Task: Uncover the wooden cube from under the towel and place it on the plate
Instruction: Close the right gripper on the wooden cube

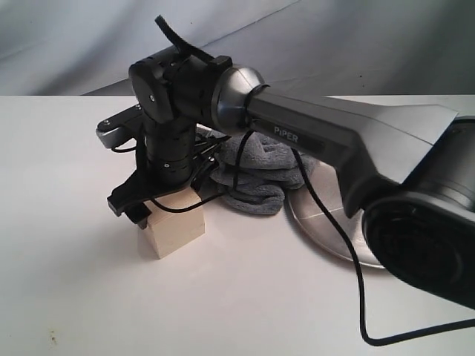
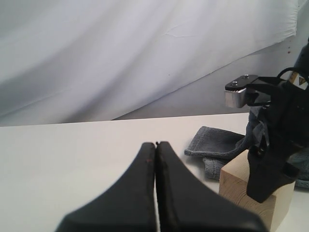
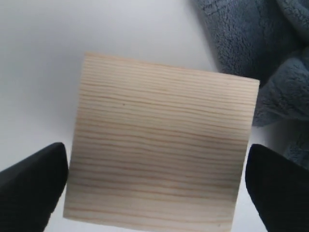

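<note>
My right gripper point(image 3: 157, 188) is spread, straddling the uncovered cube point(image 1: 174, 230), which I see sitting on the table point(image 1: 74, 259) just beside the bunched towel point(image 1: 256, 174) that overlaps the plate point(image 1: 326, 230), while my left gripper point(image 2: 155, 145) hangs pressed together

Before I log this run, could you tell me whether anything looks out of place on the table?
Only the towel: it lies bunched against the plate, seemingly overlapping its rim. The wooden cube sits upright, undamaged.
</note>
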